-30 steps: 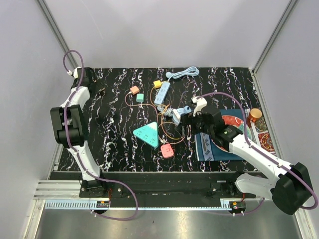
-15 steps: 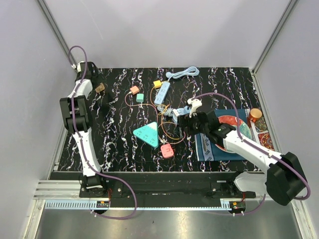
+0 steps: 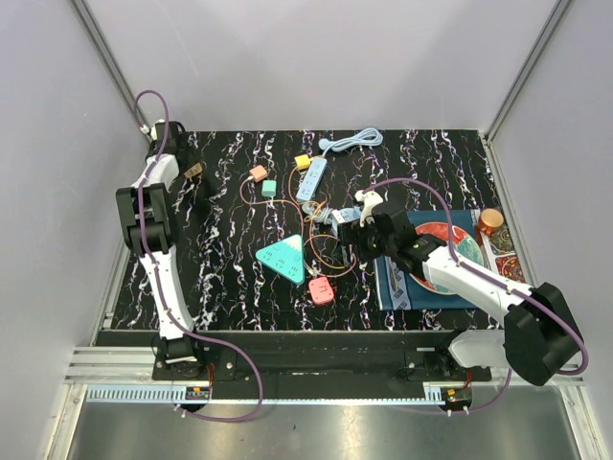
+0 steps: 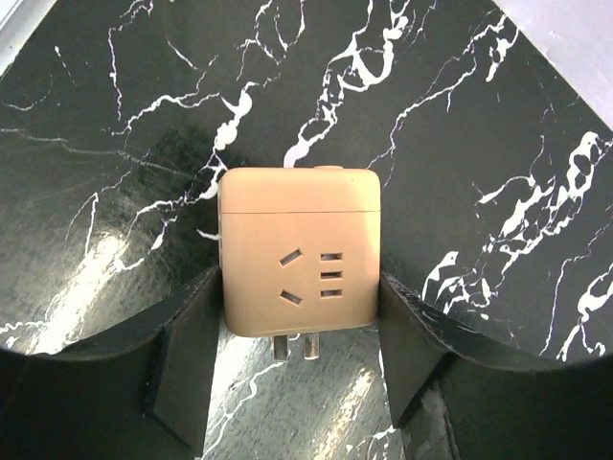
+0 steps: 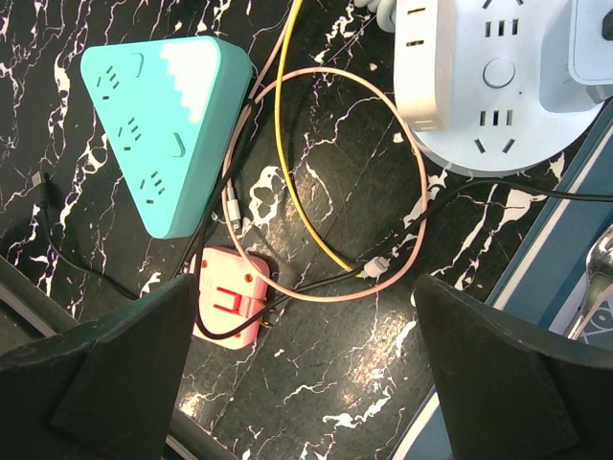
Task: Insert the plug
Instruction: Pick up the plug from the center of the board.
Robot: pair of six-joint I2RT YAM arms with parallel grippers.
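A tan cube plug (image 4: 299, 251) with two metal prongs at its lower edge sits between the fingers of my left gripper (image 4: 299, 311), which press on both of its sides. In the top view this is at the table's far left, with the left gripper (image 3: 189, 173) at the tan plug (image 3: 194, 171). My right gripper (image 5: 305, 369) hangs open above looped cables, with a pink plug (image 5: 225, 305) just inside its left finger. A teal triangular power strip (image 5: 158, 134) lies beyond it, and a white power strip (image 5: 484, 91) lies at the upper right.
A light blue power strip (image 3: 312, 178) and small orange (image 3: 258, 173), green (image 3: 269, 189) and yellow (image 3: 302, 162) plugs lie at the back. A blue mat (image 3: 391, 283), a patterned plate (image 3: 452, 238) and a copper can (image 3: 491, 220) sit at the right. Walls stand close around the table.
My left gripper's jaws have closed in onto the tan plug. The right gripper has lowered slightly, still open.
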